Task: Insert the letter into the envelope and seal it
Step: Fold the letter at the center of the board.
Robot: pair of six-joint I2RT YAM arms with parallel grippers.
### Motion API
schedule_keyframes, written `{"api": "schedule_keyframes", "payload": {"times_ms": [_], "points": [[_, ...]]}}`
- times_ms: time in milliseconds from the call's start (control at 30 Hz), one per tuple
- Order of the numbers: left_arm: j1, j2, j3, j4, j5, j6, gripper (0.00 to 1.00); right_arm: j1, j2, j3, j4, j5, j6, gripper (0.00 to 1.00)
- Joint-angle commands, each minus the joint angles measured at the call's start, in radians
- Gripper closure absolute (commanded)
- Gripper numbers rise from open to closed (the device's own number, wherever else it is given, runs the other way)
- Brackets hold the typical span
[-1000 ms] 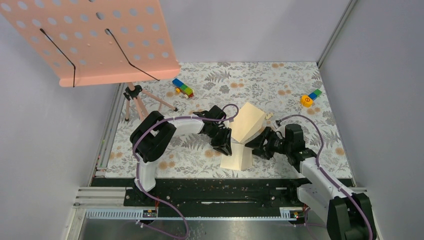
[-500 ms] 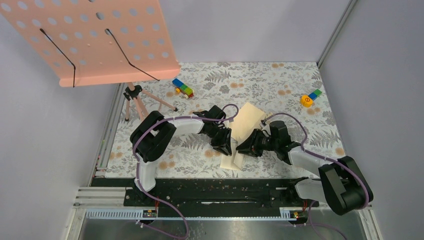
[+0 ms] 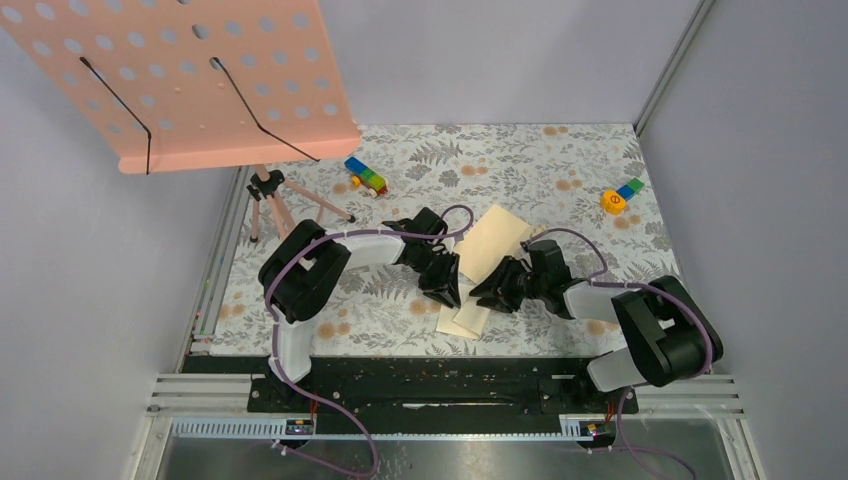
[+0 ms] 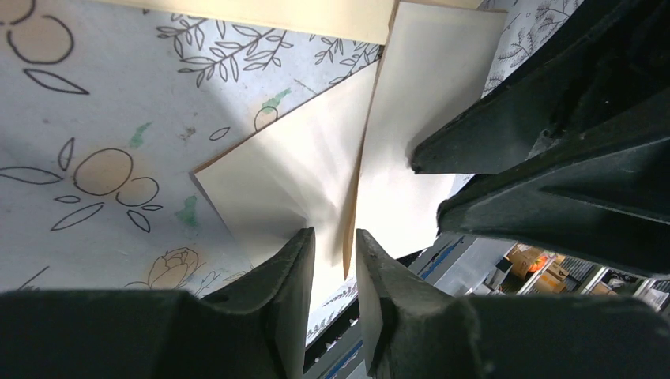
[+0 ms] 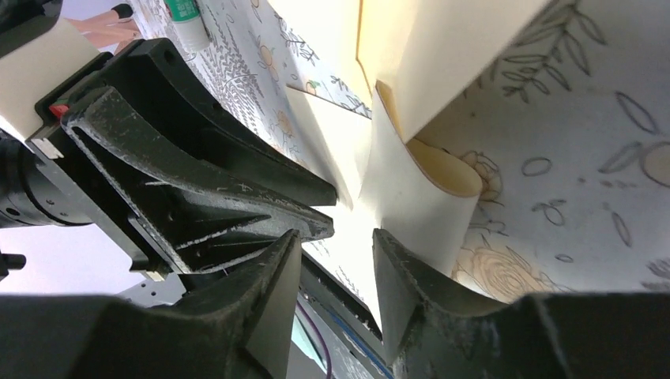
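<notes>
- Your left gripper (image 3: 447, 292) is at mid-table, toward the near edge. In the left wrist view (image 4: 333, 234) its fingers are drawn close together. The letter (image 4: 276, 181) runs down into the narrow slot between them, but it is not clamped on that sheet.
- Your right gripper (image 3: 483, 296) faces it from the right, and the two sets of tips almost meet.
- In the right wrist view (image 5: 337, 234) its fingers (image 5: 261, 304) stand on either side of the same pale sheet, with a wider gap. You cannot tell whether they are pinching the paper or only straddling it.
- The letter (image 3: 462, 320) is pale cream. It sits between the two grippers, and its near end sticks out over the floral cloth (image 3: 560, 160) toward the arm bases. Seen from the right wrist, part of it bows up in a loose curl.
- The envelope (image 3: 492, 243) is the deeper tan piece just behind the grippers. It slants away to the far right, and its near end reaches the fingertips.
- You cannot tell whether any of the letter has gone into the envelope, because the fingers hide where the two meet. The part of the letter you can see lies outside it.
- A salmon perforated music stand (image 3: 200, 80) fills the far left. A toy block car (image 3: 367, 177) sits beside its tripod legs. A second block toy (image 3: 620, 196) is at the far right, well apart from the paper.
</notes>
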Motion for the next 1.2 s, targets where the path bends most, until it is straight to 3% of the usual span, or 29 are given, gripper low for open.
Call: {"api": "schedule_keyframes", "payload": {"times_ms": [0, 167, 433, 900, 1167], "points": [[0.01, 0.014, -0.02, -0.039, -0.076, 0.05, 0.72, 0.026, 0.042, 0.065, 0.054, -0.036, -0.018, 0.52], [0.015, -0.01, -0.018, -0.066, -0.103, 0.068, 0.71, 0.049, 0.036, 0.095, 0.061, -0.052, -0.019, 0.43], [0.021, -0.042, -0.02, -0.086, -0.107, 0.068, 0.71, 0.065, 0.075, 0.145, 0.02, -0.061, -0.048, 0.43], [0.043, -0.175, -0.031, -0.148, -0.161, 0.059, 0.7, 0.09, 0.207, 0.125, 0.102, -0.053, -0.029, 0.46], [0.043, -0.187, -0.093, -0.11, -0.121, 0.043, 0.56, 0.092, 0.254, 0.145, 0.112, -0.036, -0.019, 0.46]]}}
